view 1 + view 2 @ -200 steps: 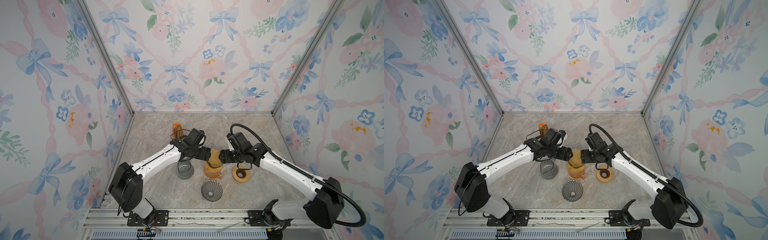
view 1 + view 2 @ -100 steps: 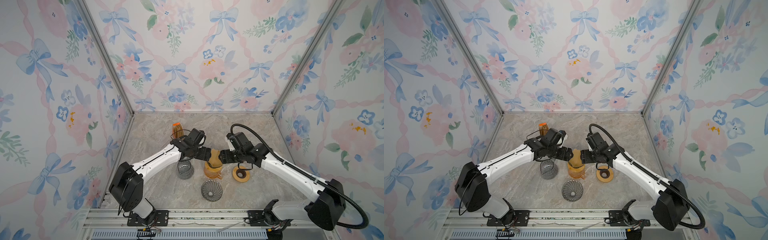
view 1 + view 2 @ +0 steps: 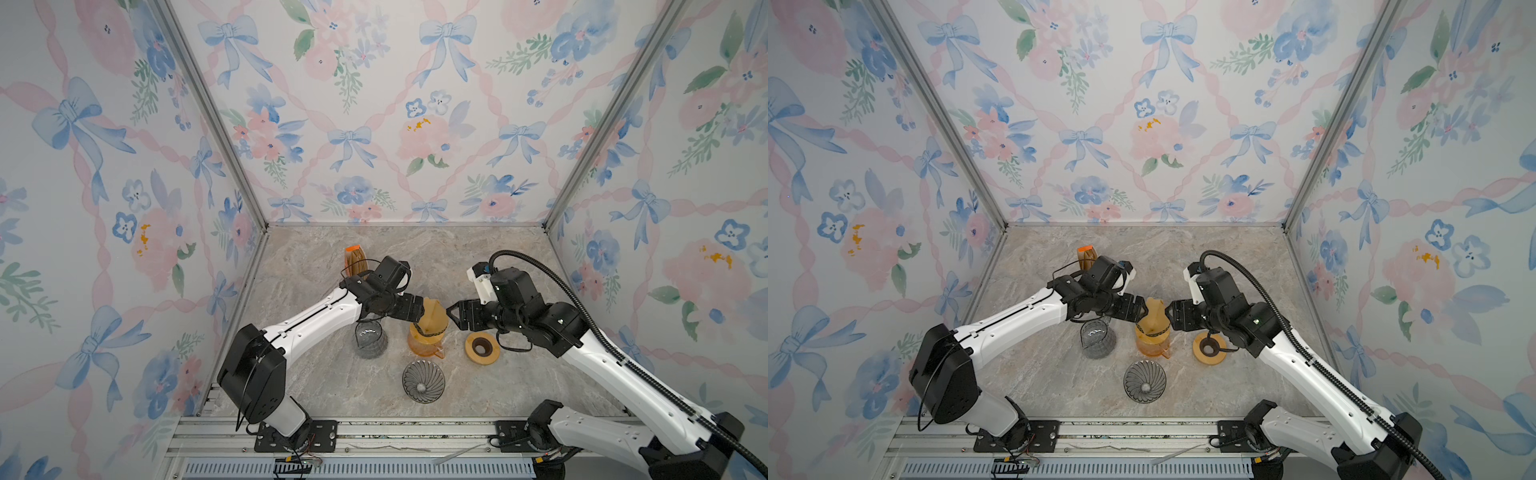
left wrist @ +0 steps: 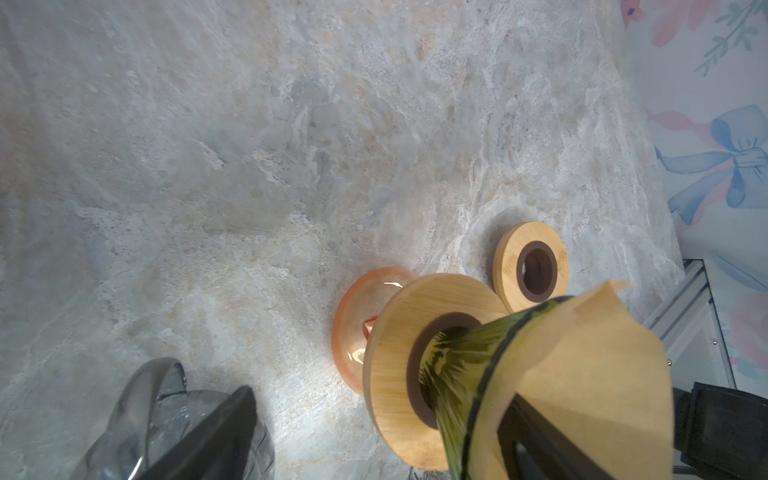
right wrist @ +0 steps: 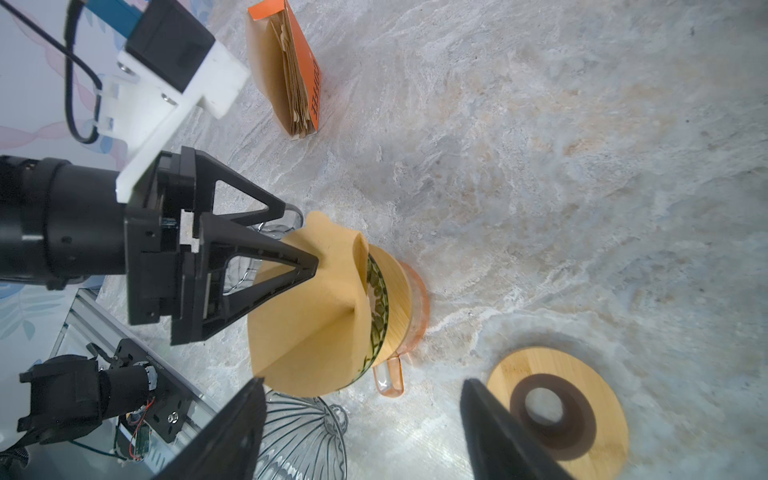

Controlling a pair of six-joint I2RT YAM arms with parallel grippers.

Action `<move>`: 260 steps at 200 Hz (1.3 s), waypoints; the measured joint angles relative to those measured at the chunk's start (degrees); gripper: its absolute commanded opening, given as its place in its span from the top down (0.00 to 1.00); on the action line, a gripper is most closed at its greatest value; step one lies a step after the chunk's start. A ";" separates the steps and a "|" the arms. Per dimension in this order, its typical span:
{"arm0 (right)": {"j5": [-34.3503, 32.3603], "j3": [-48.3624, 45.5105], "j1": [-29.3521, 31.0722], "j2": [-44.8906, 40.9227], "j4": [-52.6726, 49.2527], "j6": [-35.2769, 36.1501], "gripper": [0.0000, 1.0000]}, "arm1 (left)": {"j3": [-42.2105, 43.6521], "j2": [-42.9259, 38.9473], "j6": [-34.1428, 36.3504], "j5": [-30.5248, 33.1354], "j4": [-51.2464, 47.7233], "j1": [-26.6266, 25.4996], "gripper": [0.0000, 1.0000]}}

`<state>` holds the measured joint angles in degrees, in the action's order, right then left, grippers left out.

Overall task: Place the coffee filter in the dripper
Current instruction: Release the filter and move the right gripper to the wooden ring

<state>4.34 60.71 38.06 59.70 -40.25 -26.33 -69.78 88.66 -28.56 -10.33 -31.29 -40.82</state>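
A brown paper coffee filter (image 5: 307, 316) sits in the green glass dripper (image 5: 376, 307), its cone rising above the rim. The dripper rests by a wooden collar (image 4: 395, 332) on an orange carafe (image 3: 424, 347) at mid-table. My left gripper (image 3: 419, 311) is open. One of its fingers (image 5: 291, 262) lies against the filter paper, and the other hangs over a clear glass server (image 4: 166, 399). Across the filter (image 3: 434, 309) from it, my right gripper (image 5: 361, 384) is open and holds nothing, its fingertips just short of the dripper.
A clear ribbed glass cone (image 3: 423, 381) stands near the front edge. A loose wooden ring (image 3: 482, 348) lies under my right wrist. The orange pack of filters (image 3: 354, 259) stands behind the left arm. The clear server (image 3: 370, 338) is left of the carafe.
My left gripper's jaws have spread a little wider beside the filter. My right gripper has risen, and the filter stays in the dripper.
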 measured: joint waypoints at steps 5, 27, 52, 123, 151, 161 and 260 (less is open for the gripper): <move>0.02 -0.24 0.02 -0.44 -0.20 0.00 0.25 | 0.00 -0.24 -0.02 -0.09 0.00 -0.02 0.06; 0.46 -1.57 0.28 -2.29 -1.22 -0.02 0.28 | 0.00 -2.45 0.00 -0.68 -0.02 0.11 0.05; 1.20 -2.80 0.90 -3.23 -2.60 -0.26 0.32 | 0.09 -5.84 0.00 -1.38 0.02 0.61 0.05; -1.22 -11.30 3.65 -7.63 -4.31 -5.05 0.31 | 6.60 -17.64 1.14 -3.06 0.46 1.09 0.02; -1.81 -14.34 0.57 -8.20 -4.55 -7.19 0.31 | 10.27 -22.12 1.05 -3.61 2.03 1.09 0.02; -1.86 -14.99 -1.09 -8.02 -4.57 -8.04 0.30 | 11.85 -23.69 1.05 -4.13 3.50 1.09 0.02; 2.27 -28.55 -21.66 -10.64 0.26 -15.78 0.29 | 19.78 -32.00 -0.22 -8.70 15.50 1.11 0.02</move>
<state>6.61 32.16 16.40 49.06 -39.99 -42.11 -50.00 56.66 -28.77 -19.03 -15.79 -39.70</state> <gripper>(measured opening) 0.712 0.982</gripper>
